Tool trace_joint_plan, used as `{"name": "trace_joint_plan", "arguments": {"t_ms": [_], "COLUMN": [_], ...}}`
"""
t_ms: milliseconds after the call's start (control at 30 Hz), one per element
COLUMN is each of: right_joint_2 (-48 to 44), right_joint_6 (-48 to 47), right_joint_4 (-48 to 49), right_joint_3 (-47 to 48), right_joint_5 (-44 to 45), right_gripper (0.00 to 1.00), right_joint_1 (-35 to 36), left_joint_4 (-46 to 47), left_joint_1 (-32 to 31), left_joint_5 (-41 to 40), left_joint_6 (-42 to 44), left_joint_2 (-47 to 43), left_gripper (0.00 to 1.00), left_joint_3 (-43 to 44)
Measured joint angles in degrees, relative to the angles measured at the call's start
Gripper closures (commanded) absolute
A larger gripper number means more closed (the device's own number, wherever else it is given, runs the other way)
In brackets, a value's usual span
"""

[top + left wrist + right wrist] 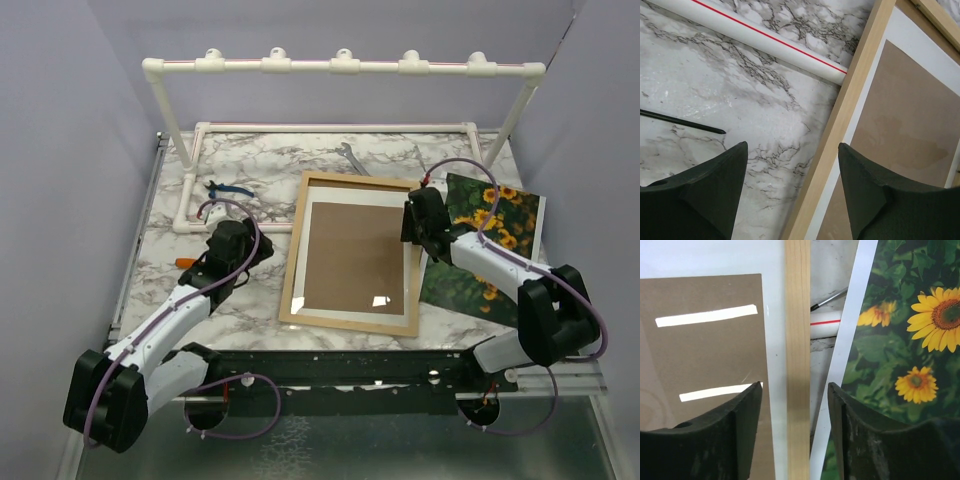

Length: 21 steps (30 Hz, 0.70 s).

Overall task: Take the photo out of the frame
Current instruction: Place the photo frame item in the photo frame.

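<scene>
Evidently extracted, the glossy sunflower photo [500, 215] lies right of the light-wood white-matted frame [294, 250]; left gripper [792, 150] and right gripper [795, 392] gape empty.

From above, the right arm [490, 265] lies across the photo [505, 215] by the table's [250, 160] right edge, covering the print's middle, and that small blue-handled thing [230, 189] near the left edge is too tiny to name. Over on the left wrist view, the frame [840, 130] runs off the top, right and bottom, and a thin dark rod [685, 122] is cut by the left edge.
</scene>
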Motion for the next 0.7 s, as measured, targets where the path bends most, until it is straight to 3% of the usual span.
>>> {"name": "trace_joint_plan", "arguments": {"t_ms": [300,700], "right_joint_2": [0.52,2.14], "right_joint_6": [0.59,4.52], "right_joint_4": [2.86,8.83], "right_joint_3": [-1.11,-4.00], "right_joint_5": [-8.85,-26.16], "right_gripper": [0.28,0.21], "right_joint_1": [-5.29,-12.33], "left_joint_4": [10.08,21.22], "left_joint_1": [0.00,-0.07], "left_joint_5": [9.38,18.88], "left_joint_6": [0.63,0.57], "left_joint_2": [8.26,17.90], "left_gripper": [0.27,0.39], "left_joint_3": [-2.14,-3.21]}}
